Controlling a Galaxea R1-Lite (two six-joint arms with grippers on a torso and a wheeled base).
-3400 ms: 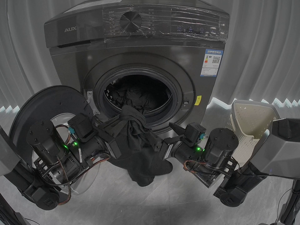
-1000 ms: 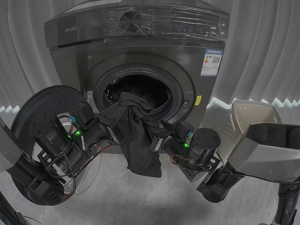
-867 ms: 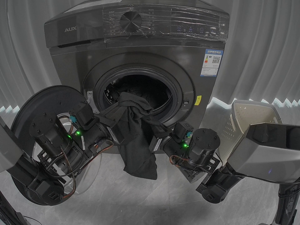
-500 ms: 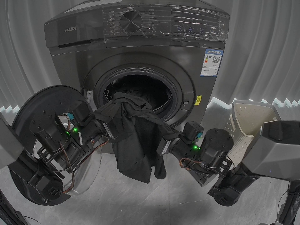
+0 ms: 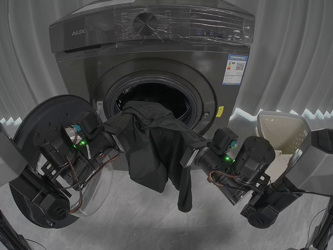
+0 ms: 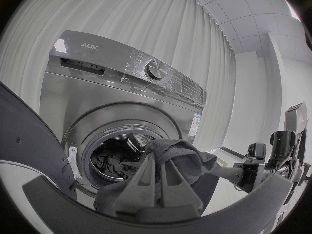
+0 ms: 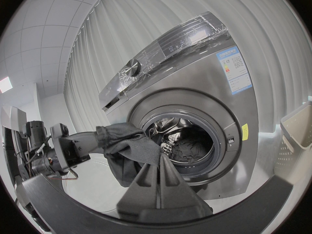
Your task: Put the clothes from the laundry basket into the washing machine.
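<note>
Pale curtains [image 5: 288,52] back our washing machine [image 5: 156,63], whose drum [image 5: 166,98] already holds dark clothes [image 7: 190,150]. Our left gripper [image 6: 157,158] and right gripper [image 7: 160,158] each pinch a black garment [image 5: 152,139] stretched before it. Its hanging tail [image 5: 185,198] could snag the rim [image 5: 198,103] or spill outside. What the basket [image 5: 282,131] holds we cannot tell.

1. Before you stands the washing machine [image 5: 152,52], its door [image 5: 52,122] swung open to the left.
2. The laundry basket [image 5: 282,131] sits just beside the machine, on its right.
3. The garment [image 5: 152,139] hangs in front of the drum opening, strung between the left gripper [image 6: 157,161] and the right gripper [image 7: 161,160]. Its top seems to touch the opening's lower rim.
4. More clothes [image 7: 190,148] lie inside the drum, behind it.
5. A curtain [image 5: 295,52] hangs behind the machine.
</note>
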